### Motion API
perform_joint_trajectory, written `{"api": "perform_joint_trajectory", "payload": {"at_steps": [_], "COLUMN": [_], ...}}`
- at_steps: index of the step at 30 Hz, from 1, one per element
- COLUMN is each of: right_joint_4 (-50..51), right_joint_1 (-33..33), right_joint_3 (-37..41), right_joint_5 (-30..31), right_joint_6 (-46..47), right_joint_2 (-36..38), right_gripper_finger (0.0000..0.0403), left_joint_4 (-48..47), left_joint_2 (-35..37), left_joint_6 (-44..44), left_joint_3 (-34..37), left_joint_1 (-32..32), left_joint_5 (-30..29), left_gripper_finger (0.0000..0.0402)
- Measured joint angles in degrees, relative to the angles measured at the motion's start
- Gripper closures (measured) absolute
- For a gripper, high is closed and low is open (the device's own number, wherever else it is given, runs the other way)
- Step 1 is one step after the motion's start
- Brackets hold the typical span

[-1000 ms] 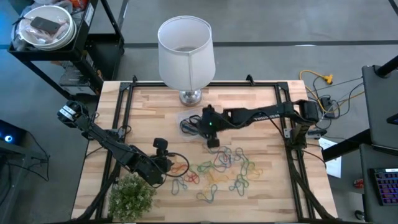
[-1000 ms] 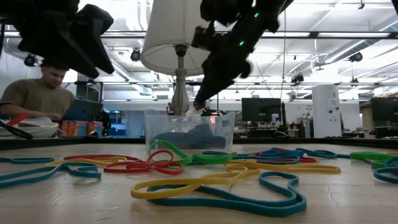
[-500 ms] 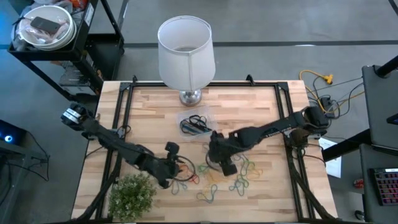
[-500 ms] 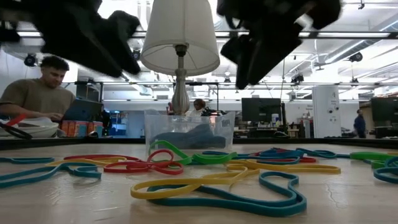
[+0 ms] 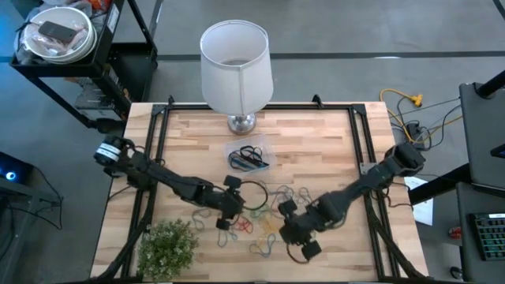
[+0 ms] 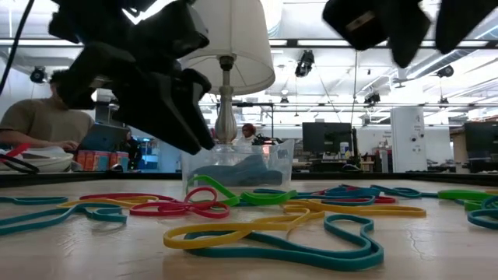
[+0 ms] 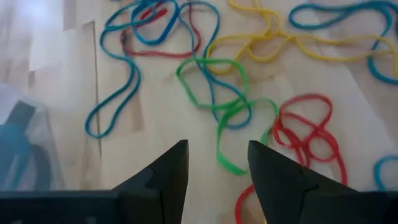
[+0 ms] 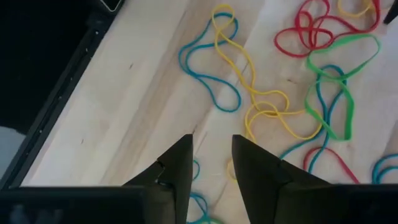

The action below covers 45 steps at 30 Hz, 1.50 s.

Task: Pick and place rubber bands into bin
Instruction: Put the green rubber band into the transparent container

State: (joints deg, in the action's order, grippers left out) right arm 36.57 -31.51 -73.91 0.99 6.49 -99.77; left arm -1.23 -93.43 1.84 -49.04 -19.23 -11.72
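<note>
Heads up, both your arms are moving right over the pile of rubber bands (image 5: 272,213), which is spread across the near half of the surface (image 5: 331,142), while the bin (image 5: 247,156) sits farther back, close to the lamp (image 5: 235,67), already with some dark bands in it. Your left gripper (image 5: 227,211) has its fingers apart with nothing between them, and in its wrist view a green band (image 7: 230,134) lies just ahead of the tips, stretched roughly along the gripper's line of sight with a red loop (image 7: 308,134) right beside it. Your right gripper (image 5: 302,237) hangs at the near edge of the pile, fingers part open and empty; a yellow band (image 8: 258,102) runs away from its tips, long axis mostly fore-and-aft, crossed by a blue one (image 8: 208,78). I'd say the left arm is nearer the bin, so it has the shorter carry.
</note>
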Motion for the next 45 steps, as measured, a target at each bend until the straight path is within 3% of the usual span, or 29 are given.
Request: {"api": "perform_joint_trajectory", "payload": {"at_steps": [12, 21, 25, 31, 37, 45], "right_joint_4": [0.00, -0.70, -0.85, -0.84, -0.83, -0.81], "right_joint_1": [-9.45, -11.84, -11.86, -11.86, -11.86, -11.86], "right_joint_3": [0.07, 0.11, 0.11, 0.11, 0.11, 0.11], "right_joint_5": [10.74, 13.22, 14.13, 14.23, 14.23, 14.23], "right_joint_6": [4.10, 4.10, 4.10, 4.08, 4.08, 4.06], "right_joint_2": [0.00, 0.00, 0.00, 0.00, 0.00, 0.00], "right_gripper_finger": [0.0315, 0.0328, 0.0334, 0.0335, 0.0334, 0.0333], "left_joint_4": [2.99, 2.62, 1.78, 1.74, 2.11, 1.98], "left_joint_2": [-4.97, -6.68, -7.06, -6.78, -4.77, -0.34], "left_joint_6": [-0.04, -0.15, 0.20, 3.74, 4.88, 7.95], "left_joint_3": [-0.04, -0.47, -0.48, -0.52, -0.65, -1.95], "left_joint_1": [1.64, 2.38, 2.41, 2.41, 2.38, 2.25], "left_joint_5": [3.99, 5.39, 5.80, 5.70, 2.43, -7.24], "left_gripper_finger": [0.0251, 0.0255, 0.0288, 0.0386, 0.0399, 0.0401]}}
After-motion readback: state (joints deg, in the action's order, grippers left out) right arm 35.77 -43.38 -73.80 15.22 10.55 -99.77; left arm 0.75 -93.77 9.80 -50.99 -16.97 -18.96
